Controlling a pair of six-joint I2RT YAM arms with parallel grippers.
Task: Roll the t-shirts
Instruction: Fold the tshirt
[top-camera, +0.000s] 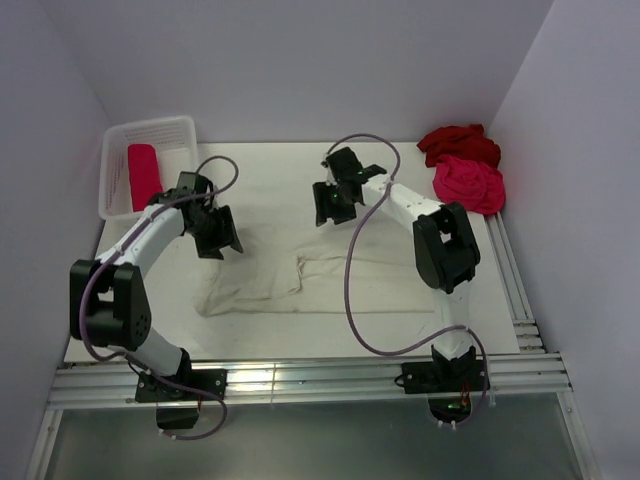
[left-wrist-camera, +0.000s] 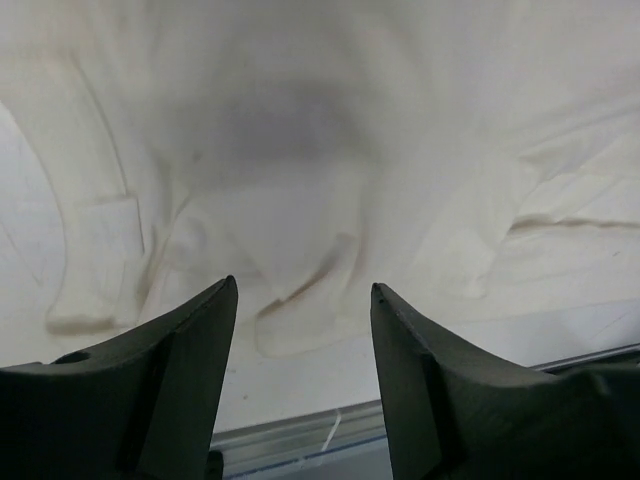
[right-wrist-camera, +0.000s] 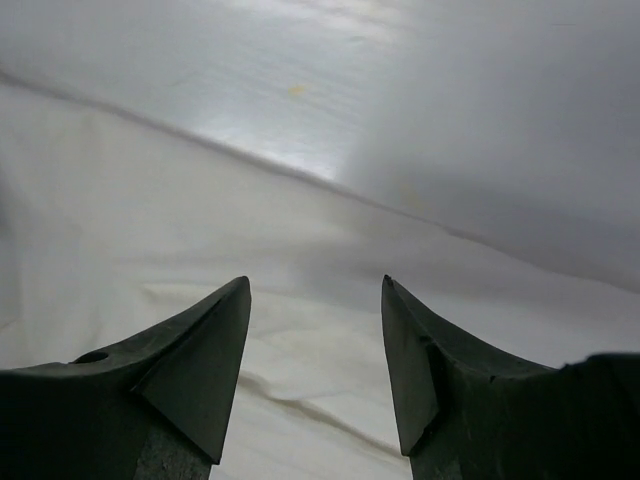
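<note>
The left tool (top-camera: 216, 232) hovers with its jaws apart and nothing between them. Its wrist view shows the left tool (left-wrist-camera: 303, 290) above creased pale cloth, not touching it. The right tool (top-camera: 336, 200) is likewise parted and empty, and its own camera shows the right tool (right-wrist-camera: 315, 285) poised over a smooth stretch of the same cloth.

Below both lies the cream-white t-shirt (top-camera: 300, 282), spread across the middle of the worktop (top-camera: 270, 165), with a sleeve and some loose folds showing on its left side (left-wrist-camera: 300, 150). The left tool hangs over the shirt's left part and the right tool over its far edge, right of centre.

In the far left corner a pink-red roll (top-camera: 143, 175) lies inside the white mesh basket (top-camera: 150, 124). In the far right corner the dark red t-shirt (top-camera: 458, 143) and the hot pink t-shirt (top-camera: 470, 186) sit crumpled, touching each other.

The step in hand looks like laying out the cream shirt before rolling; no roll is begun on it. The next move probably calls for both tools to come down, pinch an edge or the sleeves, and fold the shirt into a narrower band. The thin cloth may slip or bunch unless both pinches are taken evenly.
</note>
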